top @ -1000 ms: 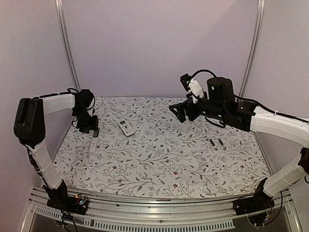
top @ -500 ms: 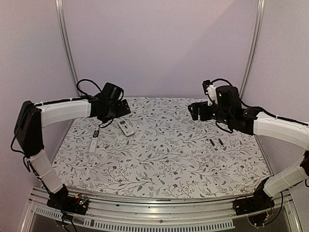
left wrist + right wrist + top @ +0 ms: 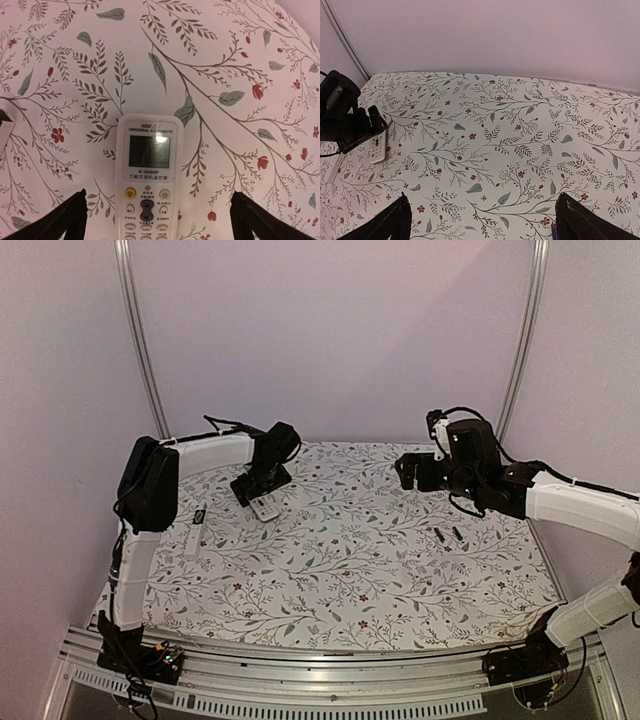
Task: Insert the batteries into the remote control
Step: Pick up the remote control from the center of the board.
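Plainly, the remote control (image 3: 147, 175) lies face up on the flowered tablecloth (image 3: 340, 570). Its screen and buttons are in view, while its back is hidden against the cloth. It is a flat white plastic slab with rounded corners, a grey screen and small round keys below it. One key is yellow and one green.

The left gripper (image 3: 159, 195) hangs just above the remote with its black fingers (image 3: 65, 220) spread wide. One stands on each side of the remote's lower half, and neither touches it. Nothing is held.

The batteries (image 3: 448, 534), two slim black cylinders, lie side by side on the cloth, well apart from the remote on its right. They are close to the table's right edge, to the left of the right arm's white forearm.

The right gripper (image 3: 482, 196) is raised above the cloth, to the right of the remote and towards the back wall. It faces the remote, its jaws are wide and it holds nothing.

A slim white strip (image 3: 192, 540) lies to the left of the remote, nearer the arm bases. Beside it is a small dark piece (image 3: 200, 515), too small to make out.

The cloth looks matte and smooth, printed with grey-green sprigs and small red flowers. Between the remote and the batteries it is bare. Well beyond the remote, the table ends at the pale back wall (image 3: 330, 340).
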Tool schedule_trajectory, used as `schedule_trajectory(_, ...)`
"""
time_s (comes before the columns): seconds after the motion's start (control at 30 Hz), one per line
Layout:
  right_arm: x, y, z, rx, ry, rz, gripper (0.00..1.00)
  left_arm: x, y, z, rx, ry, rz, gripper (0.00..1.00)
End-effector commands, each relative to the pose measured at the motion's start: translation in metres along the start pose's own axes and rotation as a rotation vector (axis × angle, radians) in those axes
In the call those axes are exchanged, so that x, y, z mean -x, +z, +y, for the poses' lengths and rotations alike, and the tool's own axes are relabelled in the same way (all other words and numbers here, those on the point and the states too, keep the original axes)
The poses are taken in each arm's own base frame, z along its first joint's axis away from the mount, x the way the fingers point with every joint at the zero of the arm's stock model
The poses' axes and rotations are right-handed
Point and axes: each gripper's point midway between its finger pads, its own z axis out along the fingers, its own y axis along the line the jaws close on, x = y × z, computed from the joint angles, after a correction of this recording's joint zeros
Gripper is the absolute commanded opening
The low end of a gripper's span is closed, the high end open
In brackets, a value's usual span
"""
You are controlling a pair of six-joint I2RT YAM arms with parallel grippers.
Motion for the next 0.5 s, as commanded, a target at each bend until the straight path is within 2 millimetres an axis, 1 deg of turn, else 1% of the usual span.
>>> schedule_trajectory(0.0, -0.016, 0.003, -0.007, -0.021, 0.004, 0.043, 0.99, 0.007, 0.001, 0.018, 0.076, -0.014, -0.024, 1.00)
schedule_trajectory(0.1, -0.018, 0.005, -0.007, -0.021, 0.004, 0.049, 0.99, 0.001, 0.011, 0.026, 0.103, -0.001, -0.010, 1.00)
schedule_trajectory(0.23, -0.018, 0.006, -0.007, -0.026, 0.006, 0.048, 0.99, -0.011, 0.032, 0.037, 0.145, 0.010, 0.043, 1.00)
schedule_trajectory(0.47, -0.018, 0.005, -0.008, -0.030, 0.003, 0.050, 0.99, -0.021, 0.047, 0.037, 0.150, 0.054, 0.065, 1.00)
